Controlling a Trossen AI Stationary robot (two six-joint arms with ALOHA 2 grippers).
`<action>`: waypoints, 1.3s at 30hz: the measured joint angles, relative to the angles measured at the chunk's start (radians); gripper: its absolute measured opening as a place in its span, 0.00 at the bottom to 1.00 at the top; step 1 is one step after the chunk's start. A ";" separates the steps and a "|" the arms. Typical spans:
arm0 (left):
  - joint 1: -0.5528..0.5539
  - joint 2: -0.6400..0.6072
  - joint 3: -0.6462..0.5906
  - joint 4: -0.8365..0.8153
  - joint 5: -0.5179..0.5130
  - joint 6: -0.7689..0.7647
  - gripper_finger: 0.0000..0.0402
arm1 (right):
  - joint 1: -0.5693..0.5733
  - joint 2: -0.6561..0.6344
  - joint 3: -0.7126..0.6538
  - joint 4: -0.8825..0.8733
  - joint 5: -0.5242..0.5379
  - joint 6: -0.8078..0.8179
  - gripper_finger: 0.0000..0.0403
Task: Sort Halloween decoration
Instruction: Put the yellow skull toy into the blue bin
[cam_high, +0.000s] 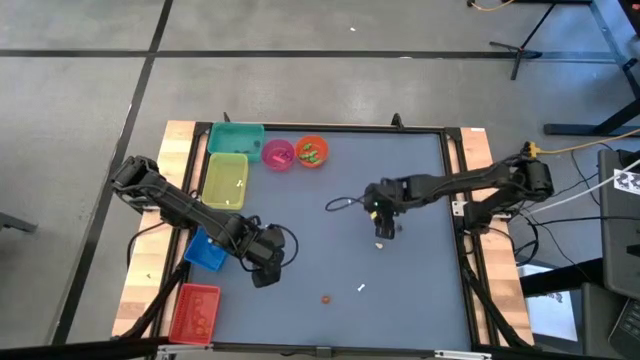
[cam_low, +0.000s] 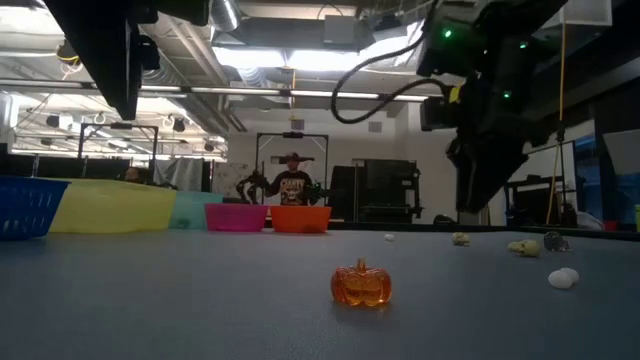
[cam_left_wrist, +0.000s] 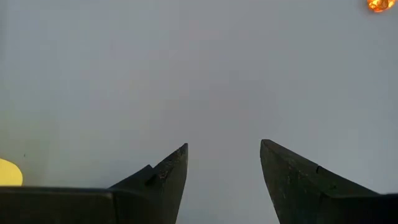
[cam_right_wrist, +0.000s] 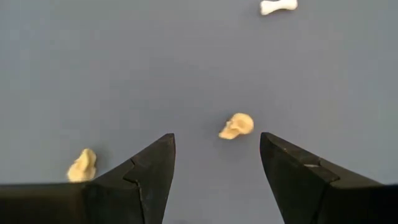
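The Halloween decoration shows as tiny trinkets scattered on the grey table. A cream skull (cam_right_wrist: 236, 126) lies just ahead of my right gripper (cam_right_wrist: 217, 137), which hangs open above the table (cam_high: 383, 230), pointing down. A second cream skull (cam_right_wrist: 83, 165) lies beside one finger, and a white bone (cam_right_wrist: 278, 7) lies farther off. An orange pumpkin (cam_low: 361, 285) stands near the front edge (cam_high: 325, 298). My left gripper (cam_left_wrist: 224, 146) is open over bare table at the left (cam_high: 265, 270), with nothing between its fingers.
Along the left edge stand a teal bin (cam_high: 236, 138), a yellow bin (cam_high: 225, 180), a blue bin (cam_high: 207, 250) and a red bin (cam_high: 195, 312). A pink bowl (cam_high: 278, 153) and an orange bowl (cam_high: 311, 151) sit at the far side. A dark cable (cam_high: 340, 203) loops near the right arm.
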 joint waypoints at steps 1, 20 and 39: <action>0.000 0.000 0.000 0.000 0.000 0.000 0.46 | -0.020 0.000 0.000 0.002 -0.012 -0.014 0.58; 0.000 0.000 0.000 0.020 0.000 0.000 0.46 | -0.124 0.143 0.000 0.061 -0.045 -0.155 0.58; 0.000 0.000 0.000 0.025 0.000 0.000 0.46 | -0.124 0.163 0.002 0.088 -0.046 -0.154 0.32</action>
